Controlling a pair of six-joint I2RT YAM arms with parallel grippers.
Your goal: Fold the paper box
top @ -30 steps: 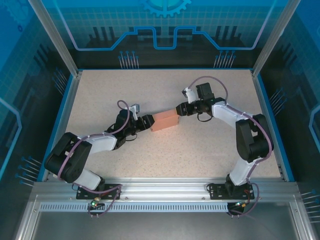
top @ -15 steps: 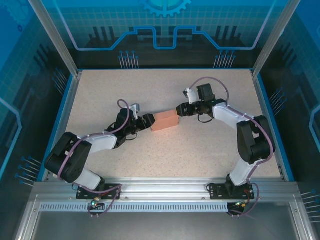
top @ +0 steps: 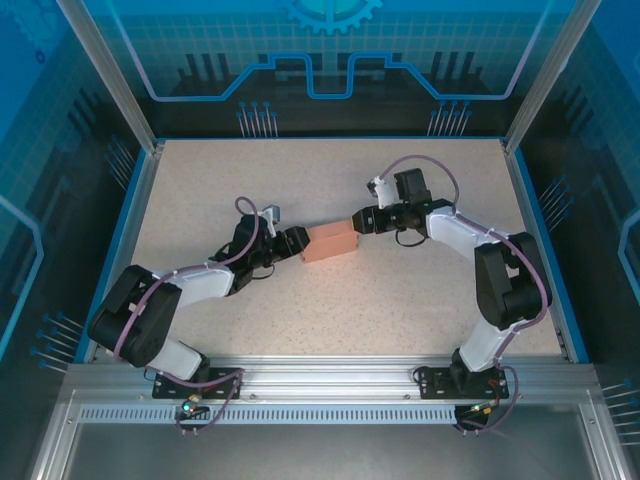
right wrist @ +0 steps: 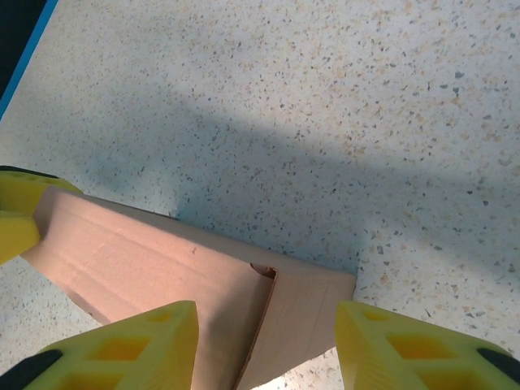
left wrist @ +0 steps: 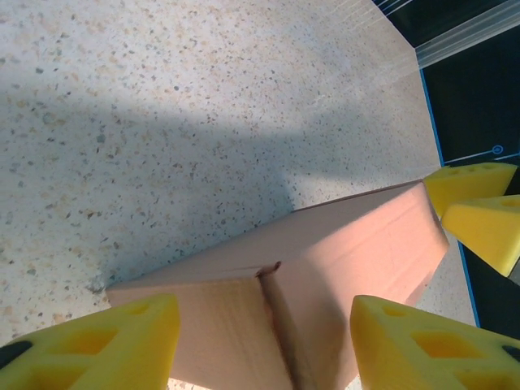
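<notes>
The paper box is a small salmon-pink closed box lying flat mid-table. My left gripper is at its left end and my right gripper at its far right corner. In the left wrist view the box stretches away, its end flap with a slanted seam lying between the open jaws of the left gripper; the left finger overlaps the box's corner. In the right wrist view the box runs off to the left, and the right gripper stands open over its end flap. I cannot tell whether any finger touches the card.
The speckled table is bordered by a blue rim and glass walls. The right gripper's yellow fingers show beyond the box's far end in the left wrist view. The left gripper's fingers show likewise in the right wrist view.
The right arm has shifted very slightly. The box and the left arm stay where they were.
</notes>
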